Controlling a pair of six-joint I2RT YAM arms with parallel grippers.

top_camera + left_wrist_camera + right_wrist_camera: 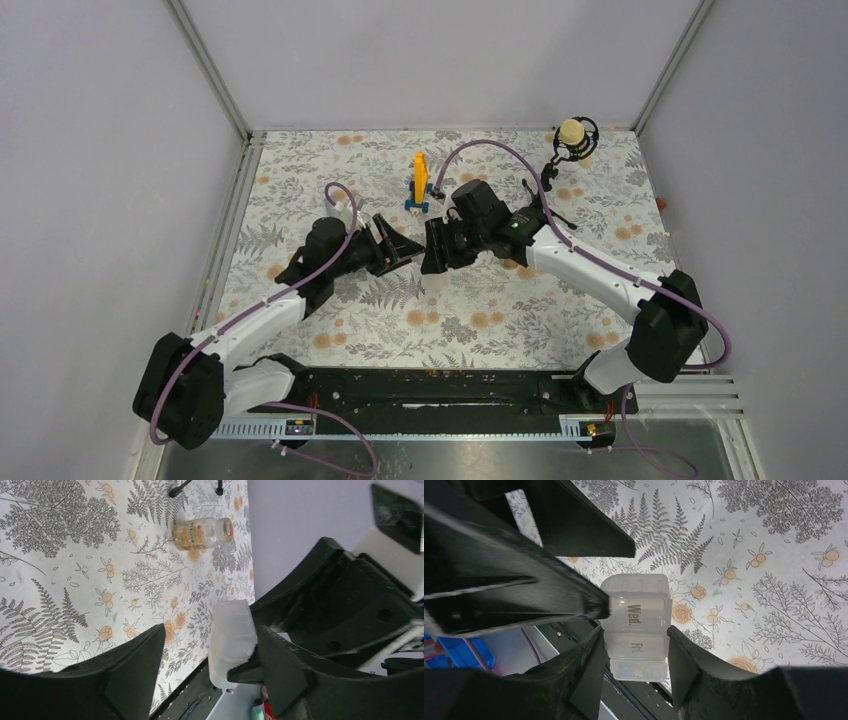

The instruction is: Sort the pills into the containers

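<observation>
A translucent white pill organizer (636, 625) with lids marked "Wed." and "Fri." hangs above the table between both grippers. My right gripper (636, 635) is shut on its "Fri." section. My left gripper (210, 635) is open around the organizer (232, 640), and one fingertip (599, 607) touches the "Wed." lid. In the top view the left gripper (408, 250) and the right gripper (433, 255) meet at mid-table. An amber-tan jar (202, 532) stands upright on the table. The colourless jar is out of view.
An upright orange piece on a blue base (421, 180) stands just behind the grippers. A microphone on a stand (573, 135) is at the back right, and its legs (180, 489) are near the amber jar. White walls enclose the floral table (300, 180).
</observation>
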